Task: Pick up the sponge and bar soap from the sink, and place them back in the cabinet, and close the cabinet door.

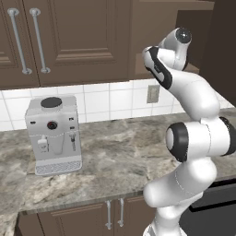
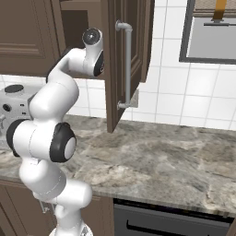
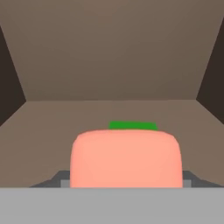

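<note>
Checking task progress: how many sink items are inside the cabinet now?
2: the bar soap, close at the gripper over the shelf, and the sponge just behind it, mostly hidden.

White tiled wall [image 1: 115, 99] behind a grey marbled counter [image 2: 161, 156], with a coffee machine [image 1: 53, 133].

On the grey marbled counter [image 1: 115, 156] we see a silver coffee machine [image 1: 53, 134] standing against the white tiled wall [image 1: 110, 101], with a wall outlet [image 1: 152, 94] off to its right. Above the machine hangs a double-door cabinet [image 1: 60, 37] with two bar handles, and we also find a framed window [image 2: 212, 32] further along the wall.
</note>
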Tool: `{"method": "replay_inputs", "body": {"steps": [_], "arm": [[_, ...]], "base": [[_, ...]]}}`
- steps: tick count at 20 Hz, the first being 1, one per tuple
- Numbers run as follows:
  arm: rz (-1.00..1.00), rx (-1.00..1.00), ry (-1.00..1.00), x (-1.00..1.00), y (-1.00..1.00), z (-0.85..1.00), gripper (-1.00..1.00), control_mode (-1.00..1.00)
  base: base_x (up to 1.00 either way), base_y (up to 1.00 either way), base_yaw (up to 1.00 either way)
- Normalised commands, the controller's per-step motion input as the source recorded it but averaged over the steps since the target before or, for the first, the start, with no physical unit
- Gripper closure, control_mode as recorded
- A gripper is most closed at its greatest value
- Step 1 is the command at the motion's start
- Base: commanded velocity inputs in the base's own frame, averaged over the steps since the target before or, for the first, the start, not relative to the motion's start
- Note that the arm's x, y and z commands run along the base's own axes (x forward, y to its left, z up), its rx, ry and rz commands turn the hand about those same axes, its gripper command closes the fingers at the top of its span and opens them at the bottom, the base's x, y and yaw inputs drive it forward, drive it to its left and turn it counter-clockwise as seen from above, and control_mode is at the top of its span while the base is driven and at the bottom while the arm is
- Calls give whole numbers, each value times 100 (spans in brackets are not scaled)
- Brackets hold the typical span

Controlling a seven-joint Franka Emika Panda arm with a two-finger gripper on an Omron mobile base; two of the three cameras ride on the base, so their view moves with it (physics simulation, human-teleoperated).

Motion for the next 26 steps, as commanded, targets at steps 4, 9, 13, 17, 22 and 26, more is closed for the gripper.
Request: {"method": "replay_inputs", "body": {"steps": [4, 9, 13, 17, 22, 26], "arm": [[0, 0, 0, 19, 0, -42, 100, -100], [0, 0, 0, 22, 0, -38, 100, -100], [0, 0, 0, 7, 0, -6, -100, -100], [0, 0, 0, 0, 0, 0, -100, -100], [0, 0, 0, 0, 0, 0, -100, -100], [0, 0, 0, 0, 0, 0, -100, -100]], "base": [[0, 0, 0], [0, 0, 0], [0, 0, 0], [0, 0, 0], [0, 0, 0], [0, 0, 0]]}}
